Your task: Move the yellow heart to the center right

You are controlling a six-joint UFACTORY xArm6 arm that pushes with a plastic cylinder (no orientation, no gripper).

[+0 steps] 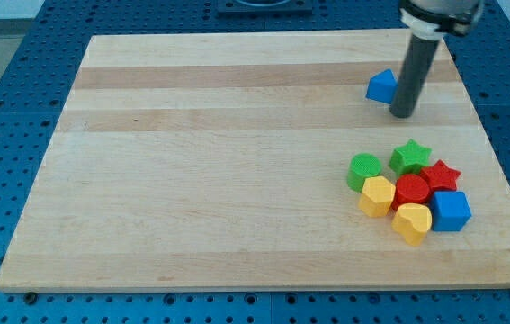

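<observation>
So I am judging the push as not yet begun: my tip [403, 114], a bare rod grasping nothing, is sitting beside the blue triangular block [381, 86], while the yellow heart block [412, 222] is lying at five o'clock on the wooden board [219, 162], touching the red round block [411, 191] and blue cube [451, 211].

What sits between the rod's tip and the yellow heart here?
In the camera view, the green star and red cylinder lie between my tip and the yellow heart.

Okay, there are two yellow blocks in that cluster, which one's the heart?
The yellow heart is the lower one, at the cluster's bottom edge beside the blue cube. The other yellow block, up and to the view's left, looks hexagonal. My tip is far above, by the blue triangle.
</observation>
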